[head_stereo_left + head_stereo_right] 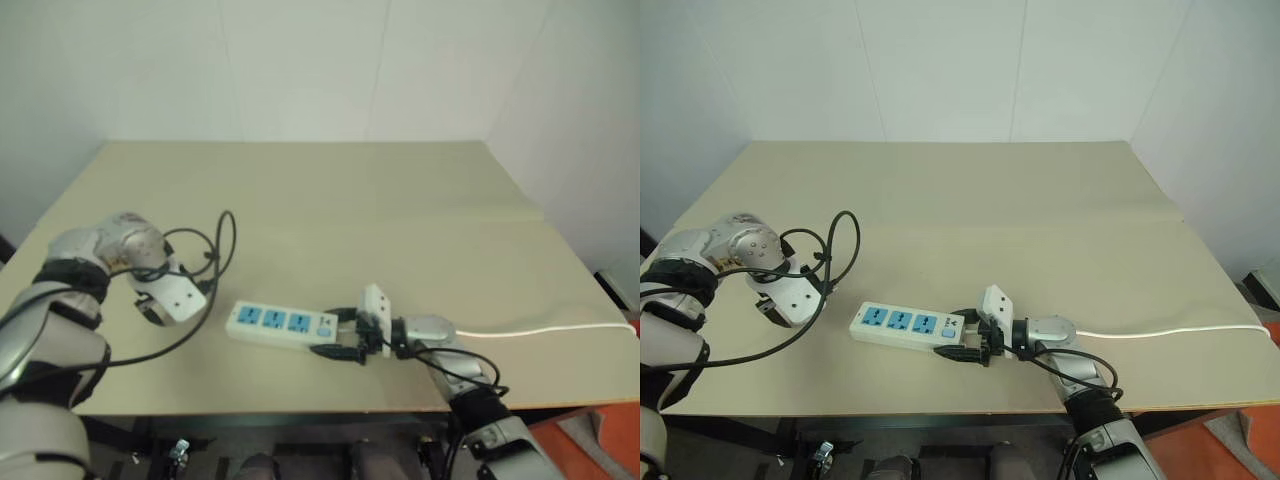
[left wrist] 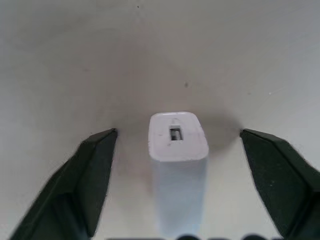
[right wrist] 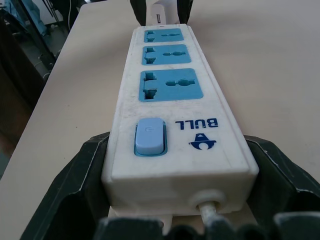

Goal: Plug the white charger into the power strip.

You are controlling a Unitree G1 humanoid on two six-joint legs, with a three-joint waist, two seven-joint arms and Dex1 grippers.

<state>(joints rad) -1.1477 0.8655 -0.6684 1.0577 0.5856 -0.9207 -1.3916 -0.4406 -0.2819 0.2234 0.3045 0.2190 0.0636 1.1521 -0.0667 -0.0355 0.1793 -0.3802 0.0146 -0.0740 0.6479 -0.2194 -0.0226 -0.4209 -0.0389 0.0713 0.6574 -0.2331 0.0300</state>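
The white charger (image 2: 177,145) stands upright on the table, its port end facing up. My left gripper (image 2: 177,134) points straight down over it, open, with a black finger on each side and a gap to each. The power strip (image 1: 280,325), a long white bar with three blue sockets and a blue switch (image 3: 149,136), lies flat near the table's front edge. My right gripper (image 1: 342,333) is shut on its cord end, fingers (image 3: 87,170) pressed against both long sides. In the right wrist view the charger (image 3: 159,15) shows just past the strip's far end.
The strip's thin white cord (image 1: 540,330) runs along the table (image 1: 400,200) to its right edge. Black cables (image 1: 215,250) loop off my left arm over the table just left of the strip. A wall stands behind the table.
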